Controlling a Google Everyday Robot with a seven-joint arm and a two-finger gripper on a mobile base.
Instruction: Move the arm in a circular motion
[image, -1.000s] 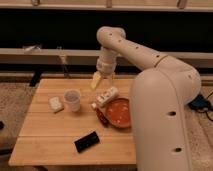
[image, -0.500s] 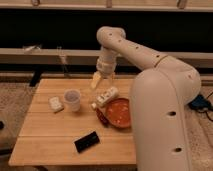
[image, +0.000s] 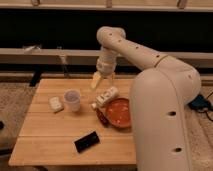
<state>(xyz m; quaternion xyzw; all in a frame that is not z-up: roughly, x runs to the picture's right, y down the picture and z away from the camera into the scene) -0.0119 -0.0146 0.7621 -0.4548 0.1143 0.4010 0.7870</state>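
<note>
Hanging spread and empty well above the table (image: 50, 135), the gripper (image: 102, 81) could be driven into the bottle (image: 107, 95) or cup (image: 72, 99) if the circle of the arm (image: 150, 55) is swept low.

The arm (image: 156, 87) is seen as a very large, thick, cream-white limb of smooth rounded segments dotted with small dark holes. Its bulkiest segment is raised at the right end of the table (image: 50, 136), covering that edge. From there a slimmer link is stretched up and leftward to a rounded joint above the table's far edge, then bent downward. The pale yellowish gripper (image: 102, 81) is held pointing down, well above the table's far middle.
</note>
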